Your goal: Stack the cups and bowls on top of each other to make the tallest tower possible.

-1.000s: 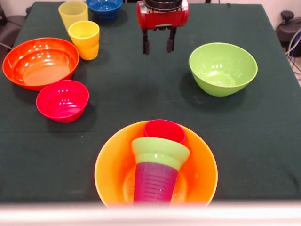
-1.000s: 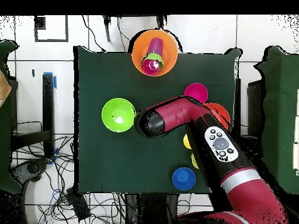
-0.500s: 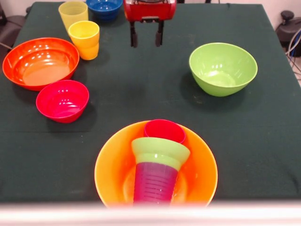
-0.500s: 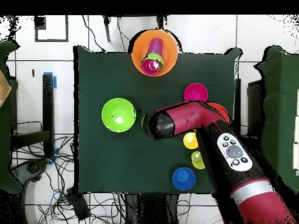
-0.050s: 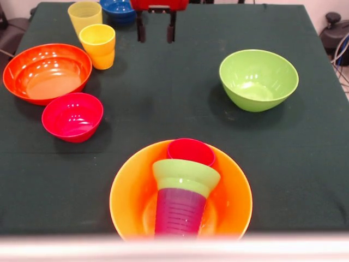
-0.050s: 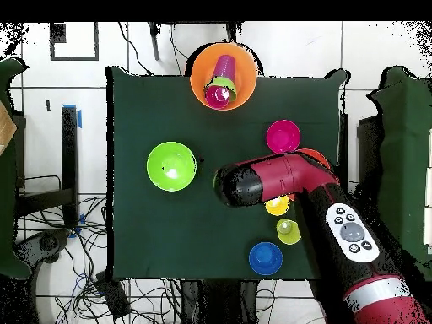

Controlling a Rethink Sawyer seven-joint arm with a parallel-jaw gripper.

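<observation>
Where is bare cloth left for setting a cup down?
The widest bare patch lies mid-table, between the large green bowl, the small red-pink bowl and the tower. It is crowded around the orange-red bowl, the yellow-orange cup and the open hand.

On the desk, the tower stands inside the nearest bowl at the front edge in the front view, with a large bowl behind it to the right. To the left sit a small bowl and, just behind it, a wide shallow bowl. Two cups stand farther back beside another small bowl, the gripper hanging just right of it.
</observation>
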